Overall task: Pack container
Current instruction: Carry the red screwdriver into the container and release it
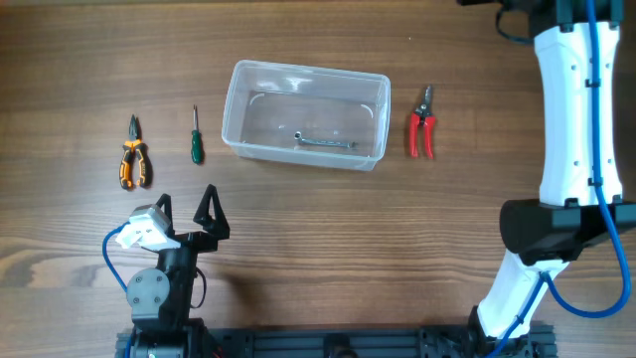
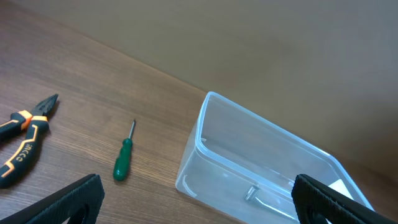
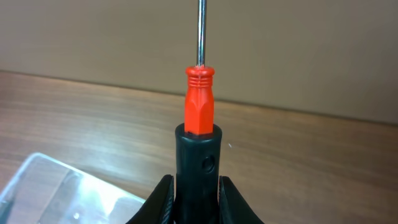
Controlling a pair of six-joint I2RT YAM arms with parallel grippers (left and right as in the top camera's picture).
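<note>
The clear plastic container (image 1: 237, 111) stands at the table's middle back, with a small metal wrench (image 1: 325, 144) lying in it. My left gripper (image 1: 189, 211) is open and empty, near the front left, well short of the container (image 2: 200, 127). My right gripper (image 3: 196, 194) is shut on a screwdriver (image 3: 199, 106) with a red and black handle, its shaft pointing up. A corner of the container (image 3: 50, 186) lies below it to the left. The right fingers are out of the overhead view.
A green screwdriver (image 1: 196, 139) and orange-black pliers (image 1: 135, 159) lie left of the container; both also show in the left wrist view, the screwdriver (image 2: 123, 160) and the pliers (image 2: 25, 140). Red pruning shears (image 1: 421, 127) lie right of it. The right arm (image 1: 576, 119) spans the right side.
</note>
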